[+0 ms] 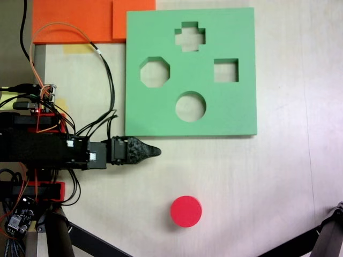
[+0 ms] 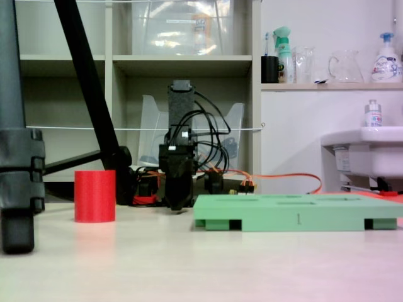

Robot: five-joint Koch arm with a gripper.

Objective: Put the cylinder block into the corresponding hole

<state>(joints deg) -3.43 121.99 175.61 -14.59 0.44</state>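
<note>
The cylinder block point(image 1: 186, 211) is a short red foam cylinder standing upright on the pale table, seen from the side in another fixed view point(image 2: 95, 195). The green foam board point(image 1: 241, 115) lies flat further back, and its round hole point(image 1: 191, 106) is empty. My black gripper point(image 1: 157, 151) points right, just off the board's front-left corner and well up and left of the cylinder. Its jaws taper to one tip with no gap and nothing between them; head-on it point(image 2: 179, 205) hangs low beside the board's point(image 2: 296, 217) left end.
The board also has an octagonal hole point(image 1: 155, 72), a cross hole point(image 1: 190, 36) and a square hole point(image 1: 225, 70). Orange foam sheets point(image 1: 75, 19) lie at the top left. Cables and electronics point(image 1: 40, 99) crowd the left edge. Black tripod legs point(image 1: 327, 238) cross the bottom corners.
</note>
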